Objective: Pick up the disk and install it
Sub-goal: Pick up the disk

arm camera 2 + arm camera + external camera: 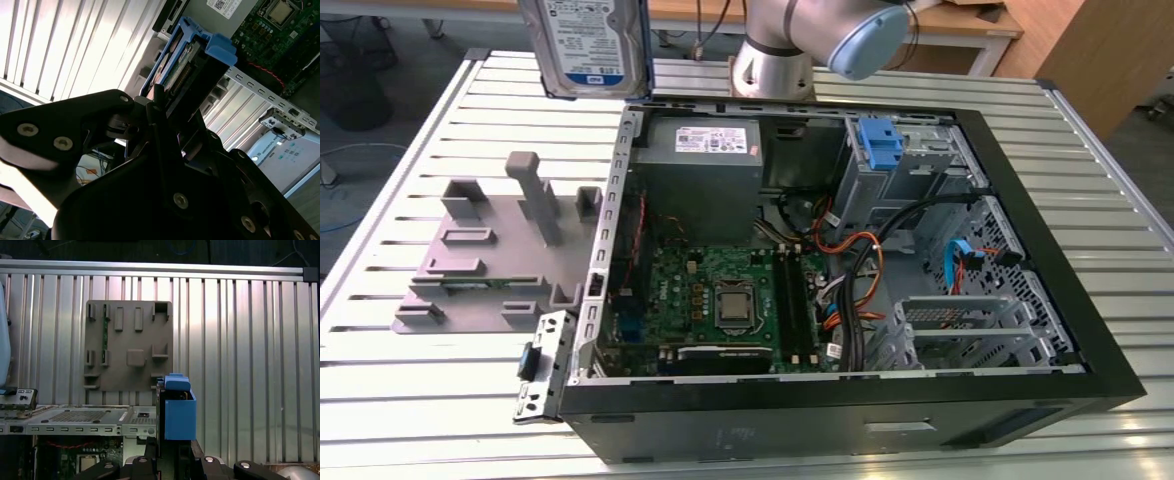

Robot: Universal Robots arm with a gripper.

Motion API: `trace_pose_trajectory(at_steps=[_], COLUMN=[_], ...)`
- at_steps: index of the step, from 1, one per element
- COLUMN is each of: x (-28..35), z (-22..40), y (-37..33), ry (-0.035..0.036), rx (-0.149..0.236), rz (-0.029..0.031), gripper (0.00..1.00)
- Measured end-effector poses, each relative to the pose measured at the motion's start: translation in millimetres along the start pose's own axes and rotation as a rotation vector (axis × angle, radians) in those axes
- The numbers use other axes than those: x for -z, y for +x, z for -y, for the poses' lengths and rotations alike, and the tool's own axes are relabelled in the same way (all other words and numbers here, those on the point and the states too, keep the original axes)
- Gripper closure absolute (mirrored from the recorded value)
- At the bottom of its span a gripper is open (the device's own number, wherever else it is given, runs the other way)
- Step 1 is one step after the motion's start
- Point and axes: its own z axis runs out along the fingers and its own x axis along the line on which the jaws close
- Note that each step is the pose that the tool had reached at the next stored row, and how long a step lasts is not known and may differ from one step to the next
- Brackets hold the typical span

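Observation:
The disk (587,45), a silver drive with a blue-and-white label in a blue carrier, hangs upright above the slatted table just outside the open case's far corner on the exterior view's left. In both wrist views my gripper (170,100) is shut on it: black fingers (200,130) clamp the carrier's sides. The disk's blue carrier (177,412) stands out beyond my gripper (175,455), and the disk's edge with its connector (182,65) shows in the second wrist view.
The open computer case (854,395) lies on the metal table (427,400), with a grey power supply (700,150), motherboard (720,300), a tall blue latch (881,140) and a metal drive cage (961,325). A grey fixture (494,250) stands beside it.

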Motion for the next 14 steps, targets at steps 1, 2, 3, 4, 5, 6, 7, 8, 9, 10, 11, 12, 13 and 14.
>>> trace_pose_trajectory(at_steps=[1, 2, 3, 4, 5, 6, 7, 8, 9, 10, 11, 12, 13, 14], x=[0.0, 0.1, 0.1, 0.2, 0.2, 0.3, 0.4, 0.4, 0.5, 0.6, 0.7, 0.8, 0.8, 0.9], z=[1.5, 3.1, 4.9, 6.7, 8.8, 11.2, 13.7, 16.5, 19.3, 22.1, 24.6, 27.5, 30.3, 32.7], y=[0.0, 0.0, -0.1, -0.1, -0.1, -0.1, -0.1, -0.1, -0.2, -0.2, -0.2, -0.2, -0.2, -0.2], ry=[0.0000, 0.0000, 0.0000, 0.0000, 0.0000, -0.0001, 0.0000, 0.0001, 0.0000, 0.0000, 0.0000, 0.0000, 0.0001, 0.0000], rx=[0.000, 0.000, 0.000, 0.000, 0.000, 0.000, 0.000, 0.000, 0.000, 0.000, 0.000, 0.000, 0.000, 0.000], rz=[0.0000, 0.0000, 0.0000, 0.0000, 0.0000, -0.0001, 0.0000, 0.0001, 0.0000, 0.0000, 0.0000, 0.0000, 0.0000, 0.0000], gripper=[0.65, 0.65, 0.65, 0.65, 0.65, 0.65, 0.65, 0.65, 0.65, 0.65, 0.65, 0.65, 0.65, 0.65])
